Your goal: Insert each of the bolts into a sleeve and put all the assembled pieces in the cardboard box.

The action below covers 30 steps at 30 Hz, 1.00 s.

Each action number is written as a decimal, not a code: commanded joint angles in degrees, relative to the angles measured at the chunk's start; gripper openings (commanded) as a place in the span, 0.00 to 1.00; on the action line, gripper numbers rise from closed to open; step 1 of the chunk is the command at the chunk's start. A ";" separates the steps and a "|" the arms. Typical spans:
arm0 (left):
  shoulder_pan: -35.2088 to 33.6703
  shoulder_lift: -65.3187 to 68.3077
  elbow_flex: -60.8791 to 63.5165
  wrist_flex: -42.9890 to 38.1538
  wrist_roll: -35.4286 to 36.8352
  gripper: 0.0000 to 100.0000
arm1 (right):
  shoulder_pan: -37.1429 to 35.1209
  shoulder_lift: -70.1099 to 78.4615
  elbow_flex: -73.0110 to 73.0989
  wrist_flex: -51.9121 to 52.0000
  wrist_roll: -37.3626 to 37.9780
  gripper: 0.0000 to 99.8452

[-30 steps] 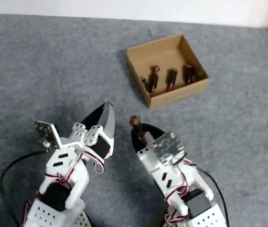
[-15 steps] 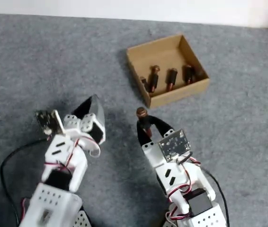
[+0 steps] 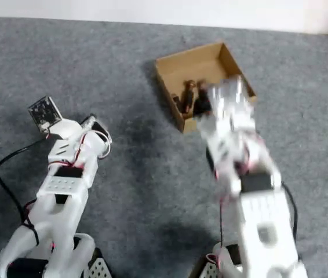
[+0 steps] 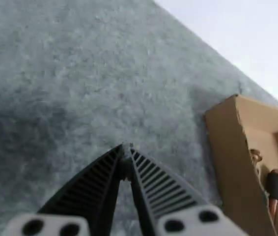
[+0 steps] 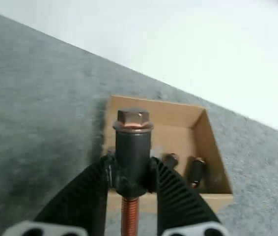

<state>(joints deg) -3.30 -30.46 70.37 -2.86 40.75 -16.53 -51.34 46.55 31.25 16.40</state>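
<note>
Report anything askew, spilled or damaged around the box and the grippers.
Nothing stands out. The right gripper is shut on a sleeve with a bolt seated through it. The other assembled pieces lie inside the cardboard box, whose walls look intact. The left gripper is shut, empty, above the carpet.

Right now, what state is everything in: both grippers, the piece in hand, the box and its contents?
right gripper: shut on the held piece.
held piece: bolt seated in its sleeve, upright between the fingers, head on top, thread showing below.
left gripper: shut, empty.
cardboard box: open-topped, partly filled.
pieces in the box: assembled, lying on the box floor; at least two show.
</note>
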 commanded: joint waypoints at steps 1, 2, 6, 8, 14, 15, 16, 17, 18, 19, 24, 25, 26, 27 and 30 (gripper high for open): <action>-0.75 0.40 -3.12 -1.41 0.35 0.01 | 4.88 31.60 -26.33 -2.33 0.62 0.00; -0.75 0.48 -3.21 -1.41 0.35 0.01 | 5.76 37.32 -30.81 -2.15 0.62 0.00; -0.40 0.48 -3.21 -1.32 0.35 0.01 | 8.04 60.00 -47.69 -1.10 0.62 0.00; 0.22 0.48 -3.12 -1.32 0.26 0.01 | 8.66 69.58 -55.87 2.15 0.62 0.00; 0.22 0.48 -3.03 -1.32 0.26 0.01 | 11.56 86.46 -80.31 14.20 -5.98 0.00; 0.22 0.48 -3.03 -1.32 0.26 0.01 | 12.09 88.04 -83.65 15.87 -7.47 0.00; 0.22 0.48 -3.03 -1.32 0.26 0.01 | 12.44 89.54 -86.64 17.19 -8.53 0.00; 0.22 0.48 -3.03 -1.32 0.26 0.01 | 12.53 90.95 -89.45 18.59 -8.79 0.01; 0.22 0.48 -3.12 -1.32 0.26 0.01 | 12.53 92.18 -92.18 20.18 -8.79 0.01; 0.31 0.48 -3.21 -1.32 0.26 0.01 | 12.44 93.32 -94.64 21.76 -8.79 0.01; 0.66 0.48 -3.12 -1.32 0.18 0.01 | 11.12 97.80 -103.69 30.90 -8.88 0.15; 0.66 0.48 -3.12 -1.32 0.18 0.01 | 11.12 98.33 -105.19 32.84 -8.97 0.20; 0.66 0.48 -3.12 -1.32 0.18 0.01 | 11.12 98.77 -106.59 34.77 -8.97 0.25; 0.66 0.48 -3.12 -1.32 0.18 0.01 | 11.12 99.12 -108.00 36.70 -8.88 0.28; 0.66 0.48 -3.12 -1.32 0.18 0.01 | 11.12 99.65 -112.48 41.10 -8.79 0.30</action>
<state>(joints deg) -3.74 -29.93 70.11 -2.95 40.75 -4.48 48.88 -58.86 66.68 7.96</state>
